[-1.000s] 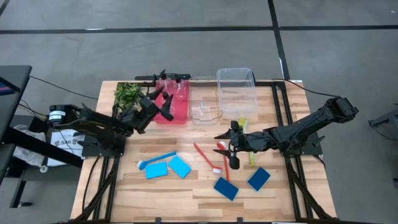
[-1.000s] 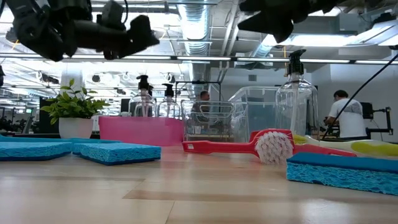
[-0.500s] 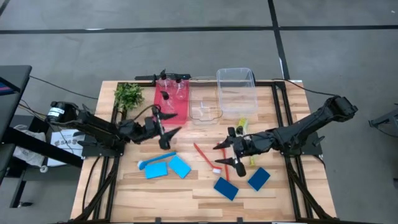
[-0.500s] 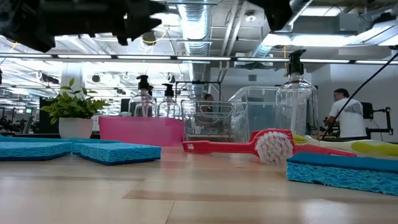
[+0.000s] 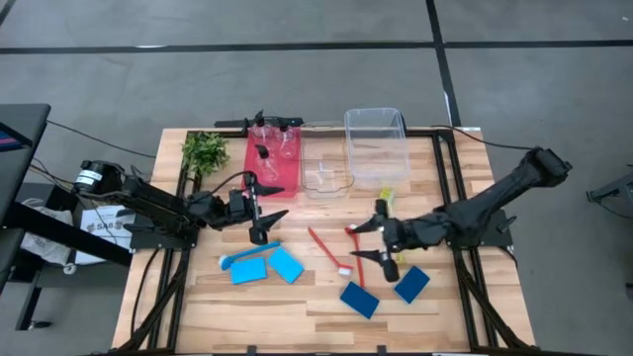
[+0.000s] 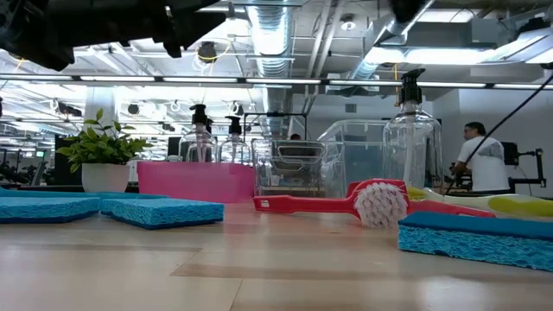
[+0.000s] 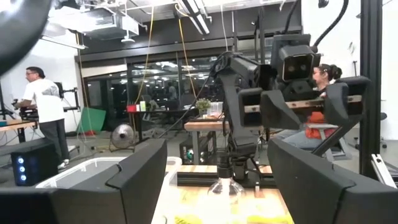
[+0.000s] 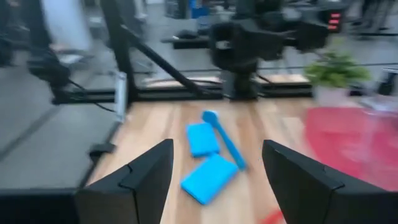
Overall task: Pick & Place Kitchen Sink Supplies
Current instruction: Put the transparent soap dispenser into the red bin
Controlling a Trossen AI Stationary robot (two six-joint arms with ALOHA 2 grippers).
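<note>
Sponges, light blue (image 5: 268, 267) and dark blue (image 5: 359, 299), lay flat at the near part of your surface (image 5: 208, 307) among a blue brush (image 5: 247, 256) and two red brushes (image 5: 329, 250), while three pump bottles (image 5: 273, 143) stood in the pink bin (image 5: 255, 184). Your left end effector (image 5: 264, 222) hovered just above the blue brush with its fingers spread wide and empty. Your right end effector (image 5: 370, 242) hung equally agape and empty beside a red brush.
</note>
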